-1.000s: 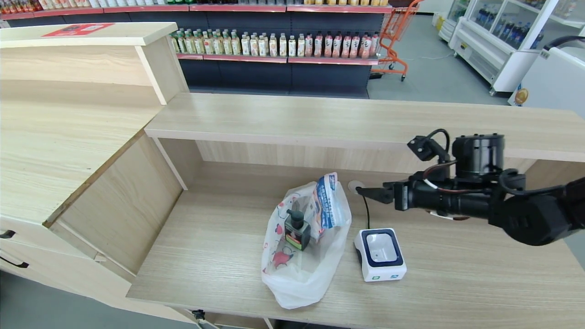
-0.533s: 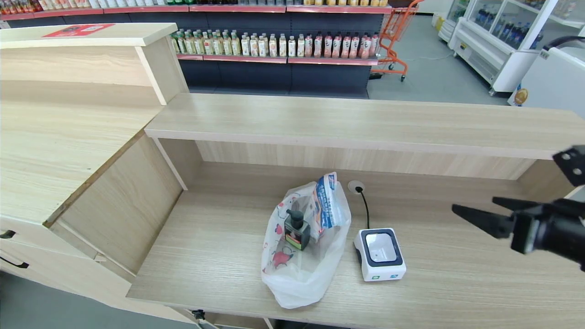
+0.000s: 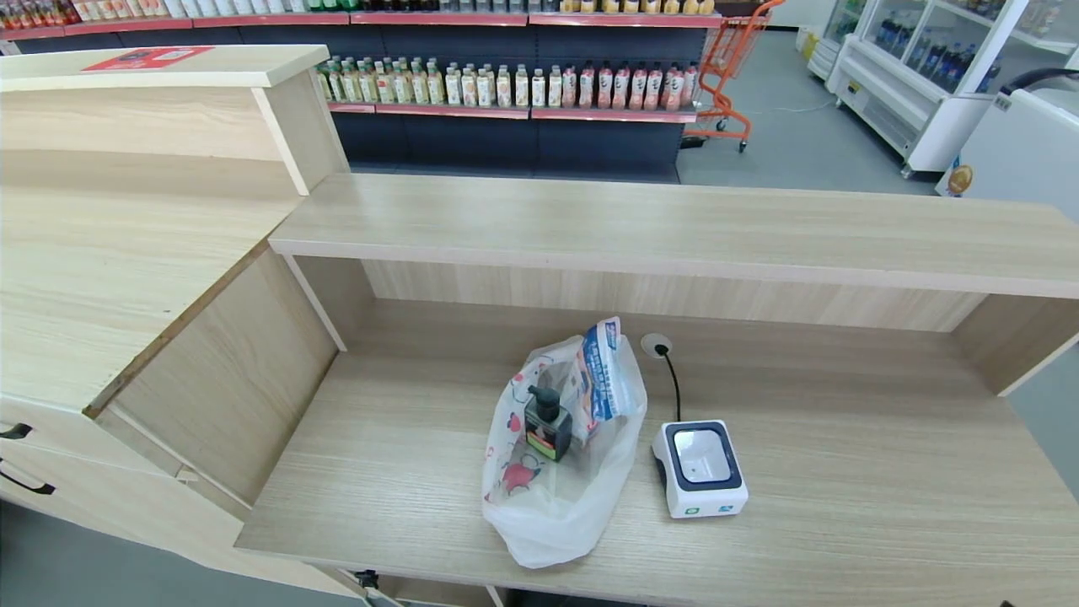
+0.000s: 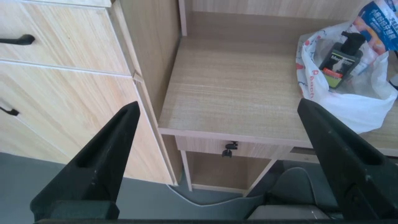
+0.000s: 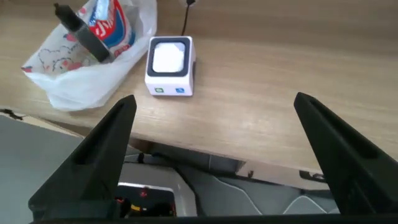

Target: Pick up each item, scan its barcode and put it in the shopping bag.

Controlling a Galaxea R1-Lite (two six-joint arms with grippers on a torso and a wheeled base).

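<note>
The shopping bag (image 3: 539, 523) sits low in the middle of the head view on the table (image 3: 843, 497), with a pump bottle (image 3: 548, 426) and a blue packet (image 3: 603, 371) inside, so the job looks done. The left gripper (image 4: 219, 112) and right gripper (image 5: 214, 99) hang by the table's near edge, wide open, holding nothing.

The left hand (image 4: 217, 107) and right hand (image 5: 214, 99) each have two matte black, wedge-shaped fingers (image 4: 99, 168).
</note>
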